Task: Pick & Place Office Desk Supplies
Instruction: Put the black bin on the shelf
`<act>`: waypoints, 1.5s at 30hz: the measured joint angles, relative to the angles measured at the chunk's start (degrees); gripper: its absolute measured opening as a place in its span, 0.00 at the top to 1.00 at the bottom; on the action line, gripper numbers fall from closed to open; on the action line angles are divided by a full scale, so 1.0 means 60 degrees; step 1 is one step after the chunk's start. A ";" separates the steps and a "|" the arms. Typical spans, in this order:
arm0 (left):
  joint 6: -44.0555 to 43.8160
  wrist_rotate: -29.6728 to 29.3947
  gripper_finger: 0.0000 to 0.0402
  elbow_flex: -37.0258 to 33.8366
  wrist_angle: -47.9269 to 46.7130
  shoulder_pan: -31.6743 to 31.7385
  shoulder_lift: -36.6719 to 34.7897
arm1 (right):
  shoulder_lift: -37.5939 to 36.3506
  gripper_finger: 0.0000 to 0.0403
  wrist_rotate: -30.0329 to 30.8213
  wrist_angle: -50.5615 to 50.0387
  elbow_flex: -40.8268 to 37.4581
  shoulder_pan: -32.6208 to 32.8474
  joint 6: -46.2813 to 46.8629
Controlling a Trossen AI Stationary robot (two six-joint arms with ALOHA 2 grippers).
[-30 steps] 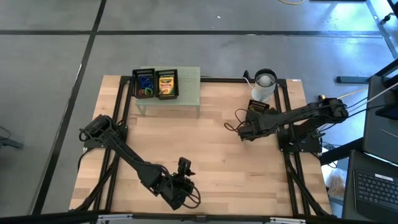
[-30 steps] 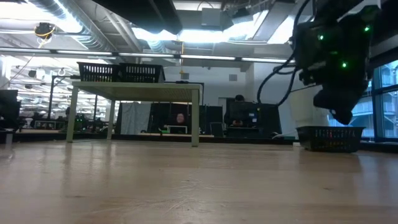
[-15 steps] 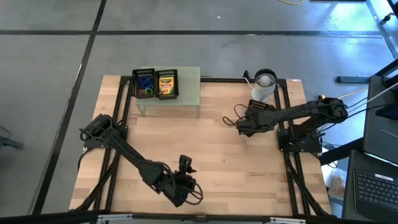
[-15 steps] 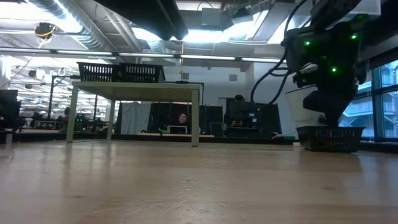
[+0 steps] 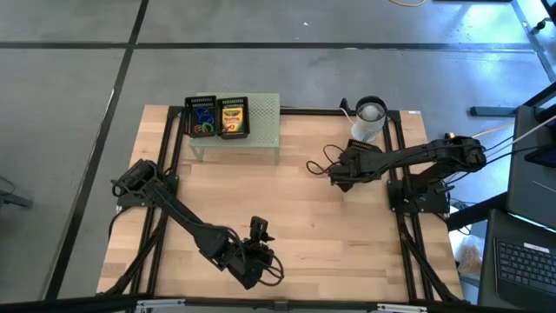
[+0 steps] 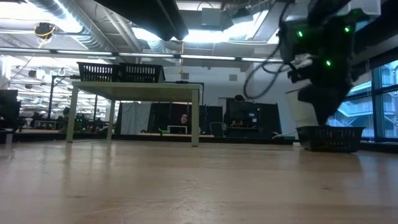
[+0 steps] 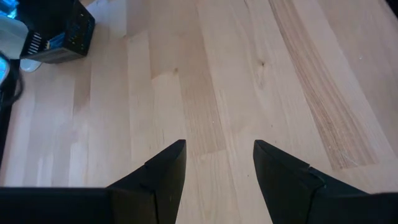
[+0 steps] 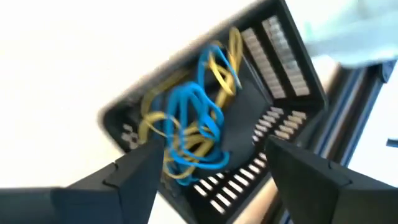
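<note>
My right gripper (image 8: 217, 180) is open and hovers over a small black basket (image 8: 261, 81) at the table's far right. Blue and yellow loops (image 8: 193, 134) lie tangled on the basket's floor, seen between the fingers, which touch nothing. The low view shows that gripper (image 6: 320, 109) just above the basket (image 6: 329, 138). My left gripper (image 7: 217, 168) is open over bare wood near the table's front edge (image 5: 259, 231). A yellow crayon box (image 5: 232, 118) and coloured loops (image 5: 202, 122) sit in two black baskets on the pale green stand (image 5: 261, 126).
A white cup with a black rim (image 5: 369, 115) stands just behind the right basket (image 5: 358, 148). The green stand rests on its legs (image 6: 194, 118) at the far left of the table. Bare wood (image 5: 287, 209) lies between the two arms.
My right gripper has moved toward the table's far edge and a little to the left, ending over the black basket beside the cup.
</note>
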 joint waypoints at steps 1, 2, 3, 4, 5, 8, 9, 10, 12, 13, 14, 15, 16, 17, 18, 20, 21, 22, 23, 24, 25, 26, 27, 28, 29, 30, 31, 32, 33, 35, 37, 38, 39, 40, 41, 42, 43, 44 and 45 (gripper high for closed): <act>0.0000 0.0000 0.55 0.0000 0.0000 0.0000 0.0000 | -0.0029 0.30 -0.0013 -0.0010 0.0169 0.0004 -0.0165; 0.0000 -0.0004 0.55 0.0000 0.0000 0.0000 0.0000 | -0.0075 0.29 -0.0024 -0.0003 0.0358 0.0004 -0.0413; 0.0000 -0.0011 0.55 0.0000 0.0000 0.0000 0.0000 | -0.0147 0.29 -0.0089 0.0001 0.0565 0.0004 -0.0721; 0.0000 -0.0017 0.55 0.0000 0.0000 0.0000 0.0000 | -0.0205 0.30 -0.0200 -0.0012 0.0790 0.0004 -0.1058; 0.0000 -0.0018 0.55 0.0000 0.0000 0.0000 0.0000 | -0.0255 0.30 -0.0324 0.0005 0.1014 0.0004 -0.1411; 0.0000 -0.0022 0.55 0.0000 0.0000 0.0000 0.0000 | -0.0444 0.32 -0.0782 0.0011 0.1584 0.0007 -0.2283; 0.0000 -0.0022 0.55 0.0000 0.0000 0.0000 0.0000 | -0.0520 0.33 -0.0961 0.0040 0.1717 0.0007 -0.2499; 0.0000 -0.0022 0.55 0.0000 0.0000 0.0000 0.0000 | -0.0604 0.33 -0.1164 0.0037 0.1802 0.0004 -0.2686; 0.0000 -0.0022 0.55 0.0000 0.0000 0.0000 0.0000 | -0.0774 0.34 -0.1613 0.0021 0.1834 0.0007 -0.3029; 0.0000 -0.0022 0.55 0.0000 0.0000 0.0000 0.0000 | -0.0841 0.35 -0.1831 -0.0002 0.1831 0.0007 -0.3133; 0.0000 -0.0032 0.55 0.0000 0.0000 0.0000 0.0000 | -0.0909 0.35 -0.2030 -0.0001 0.1799 0.0007 -0.3229; 0.0000 -0.0075 0.55 0.0000 0.0000 0.0000 0.0000 | -0.0958 0.35 -0.2201 -0.0042 0.1751 0.0007 -0.3258; -0.0017 -0.0177 0.55 0.0000 0.0002 0.0000 0.0000 | -0.0971 0.35 -0.2343 -0.0087 0.1709 0.0011 -0.3272; -0.0086 -0.0372 0.55 0.0005 0.0000 0.0000 0.0000 | -0.0966 0.35 -0.2477 -0.0067 0.1674 0.0031 -0.3298; -0.0232 -0.0690 0.55 0.0030 -0.0032 0.0000 0.0000 | -0.0961 0.35 -0.2556 -0.0054 0.1643 0.0071 -0.3341; -0.0690 -0.1559 0.55 0.0160 -0.0015 -0.0004 0.0000 | -0.0961 0.35 -0.2631 -0.0063 0.1597 0.0183 -0.3608; -0.0890 -0.2004 0.55 0.0247 -0.0002 -0.0004 0.0000 | -0.0961 0.35 -0.2659 -0.0045 0.1574 0.0256 -0.3788; -0.0992 -0.2376 0.55 0.0334 -0.0003 -0.0004 -0.0003 | -0.0961 0.35 -0.2663 -0.0052 0.1561 0.0326 -0.3972; -0.0972 -0.2690 0.55 0.0433 -0.0004 -0.0004 -0.0004 | -0.0962 0.35 -0.2665 -0.0064 0.1561 0.0392 -0.4152; -0.0809 -0.2924 0.55 0.0545 -0.0011 -0.0004 -0.0004 | -0.0977 0.35 -0.2672 -0.0058 0.1561 0.0460 -0.4379; -0.0556 -0.3092 0.55 0.0685 -0.0009 0.0014 -0.0004 | -0.0999 0.35 -0.2686 -0.0062 0.1561 0.0517 -0.4618; -0.0292 -0.3196 0.55 0.0807 0.0010 0.0059 -0.0005 | -0.1016 0.35 -0.2692 -0.0061 0.1561 0.0562 -0.4875; -0.0080 -0.3215 0.55 0.0905 0.0021 0.0100 -0.0016 | -0.1016 0.35 -0.2696 -0.0058 0.1561 0.0594 -0.5079; 0.0025 -0.3217 0.55 0.0997 0.0005 0.0155 -0.0018 | -0.1016 0.35 -0.2724 -0.0071 0.1561 0.0612 -0.5276; 0.0077 -0.3213 0.55 0.1082 -0.0004 0.0220 -0.0018 | -0.1016 0.35 -0.2754 -0.0070 0.1561 0.0612 -0.5458; 0.0077 -0.3220 0.55 0.1172 -0.0007 0.0280 -0.0018 | -0.1016 0.35 -0.2761 -0.0069 0.1561 0.0608 -0.5620; 0.0076 -0.3225 0.55 0.1252 0.0003 0.0325 -0.0018 | -0.1016 0.35 -0.2744 -0.0075 0.1559 0.0597 -0.5807; 0.0079 -0.3240 0.55 0.1314 0.0000 0.0371 -0.0018 | -0.1016 0.35 -0.2711 -0.0069 0.1546 0.0572 -0.5965; 0.0080 -0.3238 0.55 0.1349 0.0009 0.0414 -0.0018 | -0.1016 0.35 -0.2695 -0.0069 0.1509 0.0532 -0.6075; 0.0080 -0.3235 0.55 0.1380 -0.0019 0.0477 -0.0018 | -0.1016 0.35 -0.2693 -0.0073 0.1355 0.0444 -0.6186; 0.0076 -0.3279 0.55 0.1448 -0.0094 0.0510 -0.0018 | -0.1016 0.35 -0.2702 -0.0047 0.1078 0.0350 -0.6272; 0.0076 -0.3391 0.55 0.1499 -0.0155 0.0514 -0.0018 | -0.1016 0.35 -0.2733 -0.0004 0.0869 0.0305 -0.6295; 0.0076 -0.3527 0.55 0.1557 -0.0248 0.0514 -0.0018 | -0.1016 0.35 -0.2736 0.0037 0.0625 0.0261 -0.6295; 0.0059 -0.3677 0.55 0.1617 -0.0362 0.0517 -0.0018 | -0.1016 0.35 -0.2736 0.0036 0.0392 0.0214 -0.6294; 0.0003 -0.3867 0.55 0.1686 -0.0517 0.0516 -0.0018 | -0.1016 0.35 -0.2732 0.0035 0.0160 0.0172 -0.6288; -0.0034 -0.4058 0.55 0.1777 -0.0658 0.0514 -0.0018 | -0.1016 0.35 -0.2736 0.0059 -0.0056 0.0153 -0.6274; -0.0103 -0.4222 0.55 0.1876 -0.0821 0.0496 -0.0033 | -0.1016 0.35 -0.2729 0.0143 -0.0222 0.0142 -0.6235; -0.0195 -0.4337 0.55 0.1984 -0.0999 0.0484 -0.0048 | -0.1055 0.35 -0.2727 0.0328 -0.0367 0.0142 -0.6202; -0.0315 -0.4412 0.55 0.2103 -0.1161 0.0484 -0.0064 | -0.1109 0.35 -0.2697 0.0556 -0.0481 0.0150 -0.6182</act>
